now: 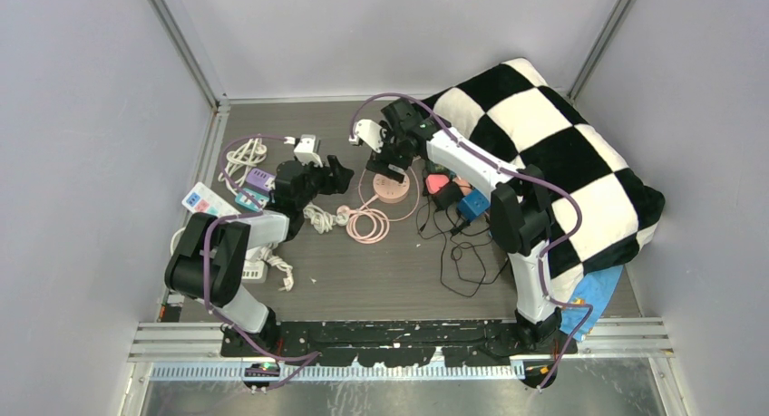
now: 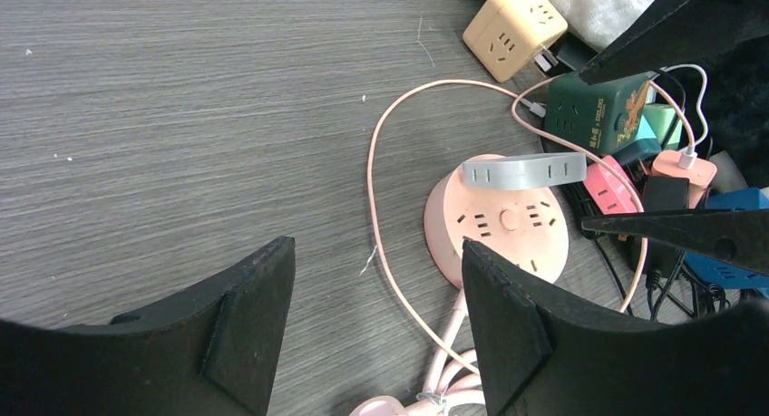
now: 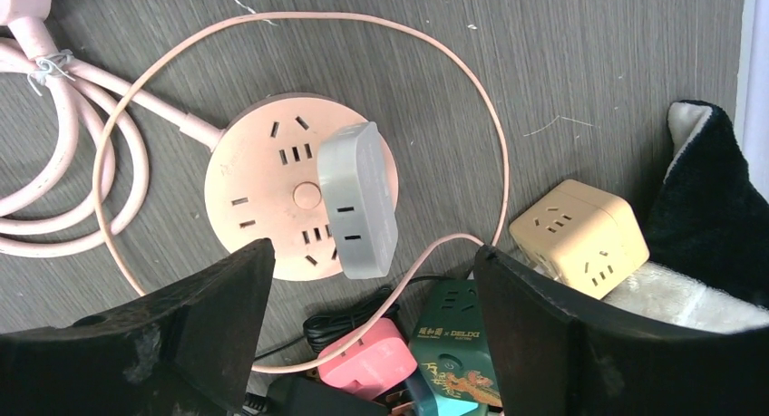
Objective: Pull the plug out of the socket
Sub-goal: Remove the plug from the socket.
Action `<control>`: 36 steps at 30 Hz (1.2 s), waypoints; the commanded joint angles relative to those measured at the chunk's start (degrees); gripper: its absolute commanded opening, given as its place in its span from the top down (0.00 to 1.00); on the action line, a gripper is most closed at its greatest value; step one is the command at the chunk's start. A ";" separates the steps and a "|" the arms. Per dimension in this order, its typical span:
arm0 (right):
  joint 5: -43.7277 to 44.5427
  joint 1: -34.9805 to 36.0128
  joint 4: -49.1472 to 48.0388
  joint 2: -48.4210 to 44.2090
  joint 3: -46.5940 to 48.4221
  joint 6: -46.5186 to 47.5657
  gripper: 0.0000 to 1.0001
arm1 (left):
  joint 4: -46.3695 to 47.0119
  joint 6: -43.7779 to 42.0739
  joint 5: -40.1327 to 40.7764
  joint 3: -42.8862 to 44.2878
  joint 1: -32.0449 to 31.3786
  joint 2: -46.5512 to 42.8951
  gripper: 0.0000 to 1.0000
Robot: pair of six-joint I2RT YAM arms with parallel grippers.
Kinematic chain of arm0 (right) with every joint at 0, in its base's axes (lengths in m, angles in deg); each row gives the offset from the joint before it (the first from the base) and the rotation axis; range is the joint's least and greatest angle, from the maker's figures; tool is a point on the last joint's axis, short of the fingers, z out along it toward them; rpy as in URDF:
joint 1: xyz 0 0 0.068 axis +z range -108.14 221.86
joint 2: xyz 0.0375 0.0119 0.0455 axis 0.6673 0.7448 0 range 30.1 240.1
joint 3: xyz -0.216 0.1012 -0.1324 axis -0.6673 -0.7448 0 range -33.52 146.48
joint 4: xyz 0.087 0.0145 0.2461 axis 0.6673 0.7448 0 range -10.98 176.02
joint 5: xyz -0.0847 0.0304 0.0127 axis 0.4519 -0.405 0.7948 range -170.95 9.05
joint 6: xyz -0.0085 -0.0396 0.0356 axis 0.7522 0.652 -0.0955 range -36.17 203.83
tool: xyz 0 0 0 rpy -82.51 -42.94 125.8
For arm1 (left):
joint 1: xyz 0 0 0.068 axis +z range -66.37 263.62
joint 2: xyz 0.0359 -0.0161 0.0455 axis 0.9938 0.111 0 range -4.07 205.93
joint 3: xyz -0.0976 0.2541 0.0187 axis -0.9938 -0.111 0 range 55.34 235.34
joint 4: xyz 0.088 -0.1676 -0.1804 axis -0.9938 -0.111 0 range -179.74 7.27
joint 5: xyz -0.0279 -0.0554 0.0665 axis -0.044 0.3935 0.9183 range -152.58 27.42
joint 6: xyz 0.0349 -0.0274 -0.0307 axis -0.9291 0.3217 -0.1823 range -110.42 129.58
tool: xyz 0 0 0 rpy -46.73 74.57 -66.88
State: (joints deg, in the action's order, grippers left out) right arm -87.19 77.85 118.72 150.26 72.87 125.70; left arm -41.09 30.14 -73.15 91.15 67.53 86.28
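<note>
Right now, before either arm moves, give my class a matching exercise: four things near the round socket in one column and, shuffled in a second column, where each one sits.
Things
1. grey plug
2. round pink socket
3. yellow cube socket
4. green cube socket

Places
A. flat on the table, inside a loop of thin pink cable
B. in the pile, next to a red adapter
C. plugged into the top of the round pink socket
D. against the fluffy blanket

Pairs: 1-C, 2-A, 3-D, 4-B
</note>
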 commanded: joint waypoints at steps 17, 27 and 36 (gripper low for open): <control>-0.64 -1.16 0.02 5.17 4.95 0.37 0.27 | 4.49 -0.78 -1.63 -0.13 0.63 0.59 0.32; -1.80 -1.42 0.11 6.09 4.45 0.85 0.47 | 6.55 -0.87 -1.91 -1.17 0.72 0.02 0.32; -2.78 -1.51 0.64 5.71 4.04 0.68 0.73 | 7.53 -0.68 -2.43 -1.51 0.76 0.01 0.32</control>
State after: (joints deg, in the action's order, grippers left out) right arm -88.67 76.60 119.66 156.79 75.89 126.33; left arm -38.35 30.16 -74.63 90.12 67.92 86.93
